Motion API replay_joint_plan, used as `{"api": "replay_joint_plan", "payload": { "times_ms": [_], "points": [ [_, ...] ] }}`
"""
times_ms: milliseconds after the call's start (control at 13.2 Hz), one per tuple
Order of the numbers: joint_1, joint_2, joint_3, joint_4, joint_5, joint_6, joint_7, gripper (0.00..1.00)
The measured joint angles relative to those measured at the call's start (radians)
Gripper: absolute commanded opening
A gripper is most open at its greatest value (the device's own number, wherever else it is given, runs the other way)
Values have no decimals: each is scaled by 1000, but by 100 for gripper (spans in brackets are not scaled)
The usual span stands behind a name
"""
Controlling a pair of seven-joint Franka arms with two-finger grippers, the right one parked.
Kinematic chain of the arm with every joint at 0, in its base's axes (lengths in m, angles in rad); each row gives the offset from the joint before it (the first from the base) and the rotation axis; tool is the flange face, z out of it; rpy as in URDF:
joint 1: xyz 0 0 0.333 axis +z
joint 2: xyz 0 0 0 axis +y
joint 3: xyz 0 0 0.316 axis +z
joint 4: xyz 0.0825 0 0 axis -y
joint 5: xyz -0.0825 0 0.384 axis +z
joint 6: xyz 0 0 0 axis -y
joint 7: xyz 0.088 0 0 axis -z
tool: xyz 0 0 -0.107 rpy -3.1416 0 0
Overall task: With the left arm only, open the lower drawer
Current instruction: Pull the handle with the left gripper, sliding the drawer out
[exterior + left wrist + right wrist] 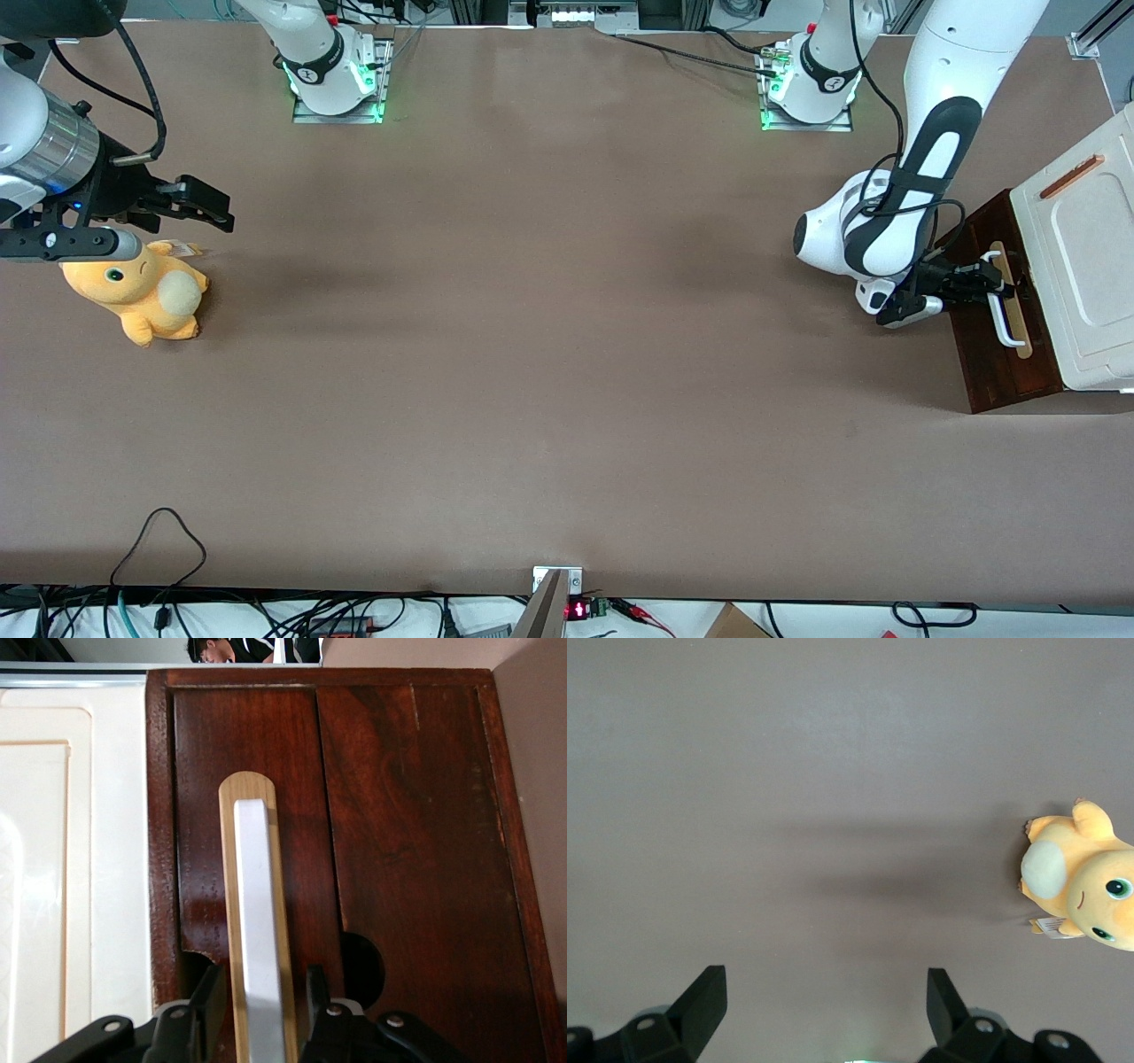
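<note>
The lower drawer (999, 354) has a dark brown front with a white bar handle (1006, 312) on a tan strip. It stands at the working arm's end of the table, below the cream-white cabinet top (1094, 266). The left arm (895, 221) reaches down in front of it. Its black gripper (990, 278) is at the end of the handle farther from the front camera. In the left wrist view the gripper (262, 997) is open. Its fingers (208, 1001) stand one on each side of the white handle (257, 904), with a small gap on each side. The drawer front (292, 815) looks flush with the panel beside it.
An orange plush toy (142, 292) lies toward the parked arm's end of the table, and it also shows in the right wrist view (1085, 877). An orange-brown strip (1072, 175) is on the cabinet top. Cables (159, 549) hang at the table edge nearest the front camera.
</note>
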Motion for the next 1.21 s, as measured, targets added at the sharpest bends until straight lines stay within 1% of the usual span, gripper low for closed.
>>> {"api": "replay_joint_plan", "payload": {
  "times_ms": [226, 453, 755, 981, 1057, 1208],
  "points": [
    [0, 3, 0, 0, 12, 1, 0, 42],
    [0, 7, 18, 0, 42, 14, 0, 40],
    [-2, 8, 22, 1, 47, 19, -1, 33],
    [-4, 8, 22, 2, 48, 20, -1, 15],
    [-4, 8, 22, 2, 48, 20, -1, 14],
    [-5, 7, 23, 3, 49, 16, -18, 0]
  ]
}}
